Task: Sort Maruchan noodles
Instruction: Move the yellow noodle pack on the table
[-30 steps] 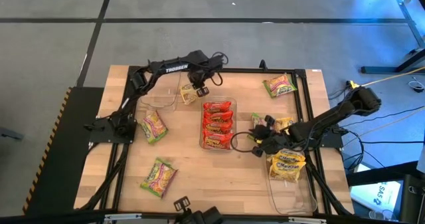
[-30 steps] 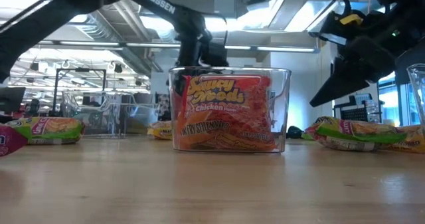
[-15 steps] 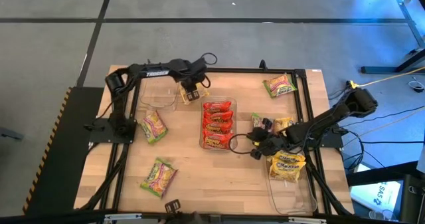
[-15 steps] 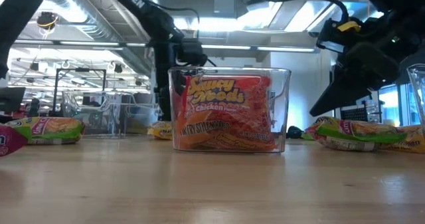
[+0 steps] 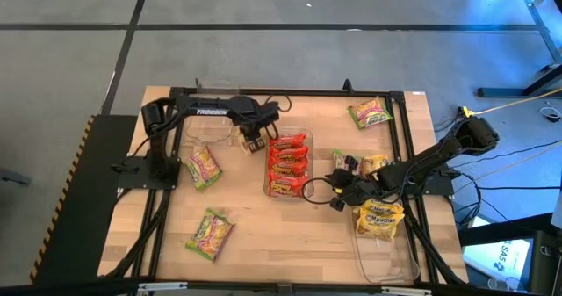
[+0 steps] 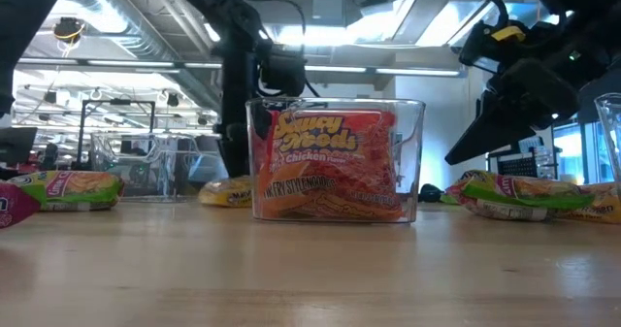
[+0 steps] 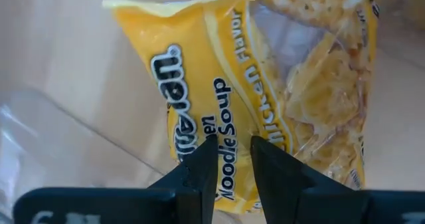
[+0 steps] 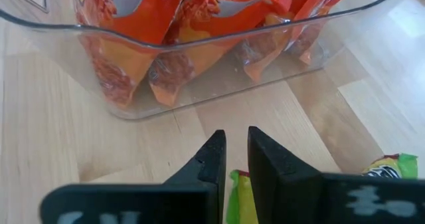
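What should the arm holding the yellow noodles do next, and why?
Probably carry it toward the right. The left gripper is shut on a yellow packet, held by the middle tray, which holds only red packets. Two other yellow packets sit in the right tray, so that tray looks like its home.

Clear plastic rectangular tray (image 5: 270, 168) packed with red noodle packets (image 5: 288, 163) blocks middle of wooden surface (image 5: 281, 234). Left gripper (image 5: 253, 143) with yellow noodle packet (image 7: 265, 98) sits tight against tray's left-rear corner; second clear tray (image 5: 209, 127) just to the left. Right gripper (image 5: 337, 193) near tray's right-front corner, narrow gap. Front-centre strip open. Green packets (image 5: 210, 233) clutter left side.
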Available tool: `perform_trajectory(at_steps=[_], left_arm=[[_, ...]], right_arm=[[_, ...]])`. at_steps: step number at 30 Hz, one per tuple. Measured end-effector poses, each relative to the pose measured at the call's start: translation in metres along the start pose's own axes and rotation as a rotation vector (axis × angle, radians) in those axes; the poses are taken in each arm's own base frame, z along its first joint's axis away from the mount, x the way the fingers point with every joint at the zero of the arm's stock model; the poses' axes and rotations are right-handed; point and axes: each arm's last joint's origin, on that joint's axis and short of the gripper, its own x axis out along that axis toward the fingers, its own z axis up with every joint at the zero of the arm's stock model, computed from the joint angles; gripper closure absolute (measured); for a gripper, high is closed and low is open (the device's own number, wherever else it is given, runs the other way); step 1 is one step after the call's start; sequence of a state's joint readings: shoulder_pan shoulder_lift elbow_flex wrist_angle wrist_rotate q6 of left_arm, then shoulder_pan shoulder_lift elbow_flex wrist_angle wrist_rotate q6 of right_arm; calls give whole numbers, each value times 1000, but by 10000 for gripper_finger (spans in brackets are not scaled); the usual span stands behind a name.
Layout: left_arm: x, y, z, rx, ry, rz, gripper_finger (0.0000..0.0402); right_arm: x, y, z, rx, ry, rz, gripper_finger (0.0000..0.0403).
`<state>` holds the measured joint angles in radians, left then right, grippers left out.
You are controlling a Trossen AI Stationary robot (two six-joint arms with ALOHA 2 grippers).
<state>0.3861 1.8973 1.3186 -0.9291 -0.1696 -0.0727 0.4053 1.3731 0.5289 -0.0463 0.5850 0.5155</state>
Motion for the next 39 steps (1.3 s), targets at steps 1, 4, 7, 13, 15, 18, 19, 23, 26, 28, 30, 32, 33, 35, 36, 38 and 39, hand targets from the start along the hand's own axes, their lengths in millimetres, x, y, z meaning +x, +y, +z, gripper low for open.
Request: perform_trajectory(at_steps=[1, 4, 7, 13, 15, 18, 19, 23, 26, 28, 30, 32, 33, 35, 36, 38, 39], left_arm=[[-1, -4, -2, -25, 15, -2, 313], [-3, -15, -8, -89, 66, -8, 313], [-5, -28, -14, -126, 104, -11, 313], [-11, -61, -24, -127, 128, 0, 313], [-13, -72, -30, -117, 147, 7, 313], [-17, -90, -39, -103, 177, 8, 313], [-18, -97, -43, -95, 187, 3, 313], [-23, -125, -57, -69, 195, -8, 313], [-27, -144, -67, -60, 188, -8, 313], [-30, -156, -75, -42, 184, -11, 313], [-33, -168, -83, -20, 180, -16, 313], [-35, -180, -92, -7, 176, -24, 313], [-37, -185, -96, -2, 171, -28, 313], [-39, -196, -103, 4, 153, -35, 313], [-40, -201, -107, 15, 142, -42, 313], [-43, -212, -114, 43, 114, -65, 313], [-44, -218, -116, 57, 100, -80, 313]], right_arm=[[0, 0, 0, 0, 0, 0, 368], [0, 0, 0, -4, 0, 0, 368], [0, 0, 0, -19, 0, -1, 368], [0, 0, 0, -23, 0, 0, 368], [0, 0, 0, -23, 0, 0, 368], [0, 0, 0, -23, 0, 1, 368], [0, 0, 0, -24, 0, 1, 368], [0, 0, 0, -25, 0, 1, 368], [0, 0, 0, -26, 1, 1, 368], [0, 0, 0, -25, 7, 14, 368], [0, 1, -1, -24, 22, 41, 368], [0, 2, -1, -23, 37, 67, 368], [0, 2, -1, -24, 43, 79, 368], [0, 3, -2, -23, 53, 97, 368], [0, 3, -2, -23, 57, 104, 368], [0, 4, -1, -13, 54, 128, 368], [0, 6, 1, -2, 43, 150, 368]])
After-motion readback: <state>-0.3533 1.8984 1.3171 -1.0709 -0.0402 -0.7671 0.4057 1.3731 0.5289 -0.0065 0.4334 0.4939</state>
